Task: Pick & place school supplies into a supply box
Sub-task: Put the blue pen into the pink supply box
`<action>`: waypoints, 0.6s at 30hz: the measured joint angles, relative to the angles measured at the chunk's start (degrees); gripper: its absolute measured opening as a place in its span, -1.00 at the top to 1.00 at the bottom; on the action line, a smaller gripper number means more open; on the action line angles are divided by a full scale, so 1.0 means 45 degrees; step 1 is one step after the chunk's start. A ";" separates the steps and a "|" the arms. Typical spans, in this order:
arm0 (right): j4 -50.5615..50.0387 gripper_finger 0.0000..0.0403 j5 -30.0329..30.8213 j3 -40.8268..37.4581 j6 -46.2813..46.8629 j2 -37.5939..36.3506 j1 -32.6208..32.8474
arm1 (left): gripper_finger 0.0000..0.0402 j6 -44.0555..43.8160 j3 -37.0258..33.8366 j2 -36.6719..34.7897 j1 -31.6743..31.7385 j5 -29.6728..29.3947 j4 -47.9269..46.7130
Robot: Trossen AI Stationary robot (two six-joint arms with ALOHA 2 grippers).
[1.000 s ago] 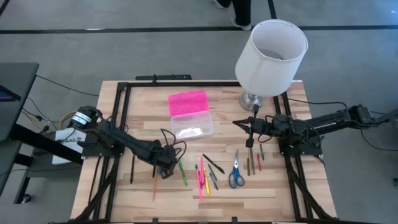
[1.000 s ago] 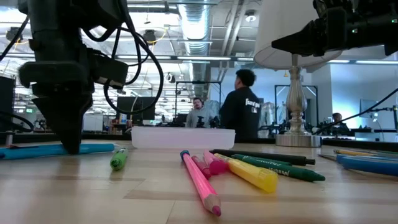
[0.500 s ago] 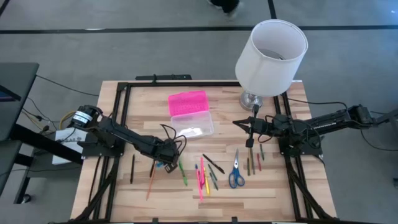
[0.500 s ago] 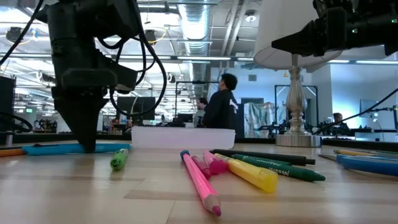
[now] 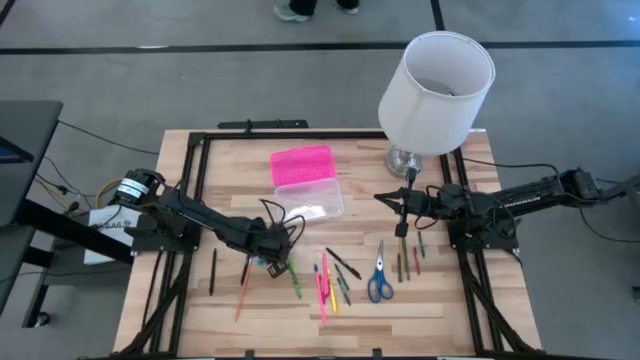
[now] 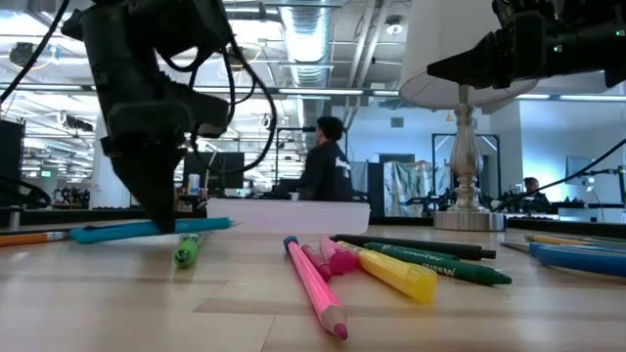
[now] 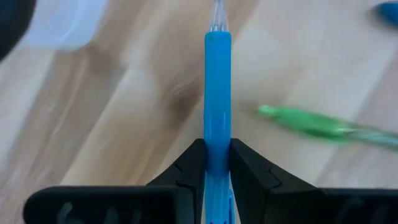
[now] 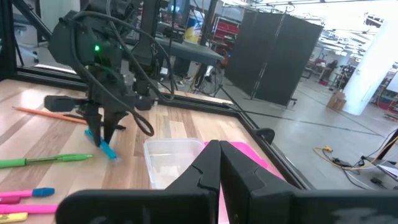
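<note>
My left gripper (image 5: pixel 270 262) stands at the table's middle left, shut on a blue pen (image 6: pixel 147 230). The supply box lies just beyond it, its clear base (image 5: pixel 308 200) open beside the hot-pink lid (image 5: pixel 302 165). A green pen (image 5: pixel 293 277) lies flat next to the left gripper. An orange pencil (image 5: pixel 243 290) and a dark pencil (image 5: pixel 212 272) lie to its left. More pens (image 5: pixel 330 280) and blue-handled scissors (image 5: pixel 379 272) lie in the middle. My right gripper (image 5: pixel 400 205) waits shut above the table's right side, holding nothing. My left gripper pinches the blue pen's barrel (image 7: pixel 217 155) between its two fingers, about midway along the pen. The fingers (image 6: pixel 161 210) come steeply from above and lie across the pen. The pen sits nearly level, close over the tabletop; whether it rests on the wood I cannot tell.
A lamp with a white shade (image 5: pixel 437 90) stands at the far right, beside my right arm. A black frame (image 5: pixel 195 160) runs around the tabletop. A few more pens (image 5: pixel 408 262) lie at the right. Bare wood (image 5: pixel 400 320) runs along the near edge. A person (image 6: pixel 328 161) shows in the room behind.
My left gripper has shifted a little toward the table's right and the supply box, taking the blue pen along; the pen has slid that way and turned slightly. The orange pencil beside it has swung to a more slanted lie.
</note>
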 joint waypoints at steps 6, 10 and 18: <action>-0.0005 1.00 0.0000 0.0000 -0.0004 -0.0004 0.0000 | 0.75 0.1653 0.0555 -0.0024 0.0242 -0.0132 0.0838; -0.0005 1.00 0.0000 0.0000 0.0000 0.0000 0.0000 | 0.75 0.3344 0.1544 -0.0034 0.0710 -0.1002 0.0837; 0.0000 1.00 0.0000 0.0000 0.0000 0.0000 0.0000 | 0.75 0.7463 0.3153 -0.0053 0.2425 -0.2800 0.0328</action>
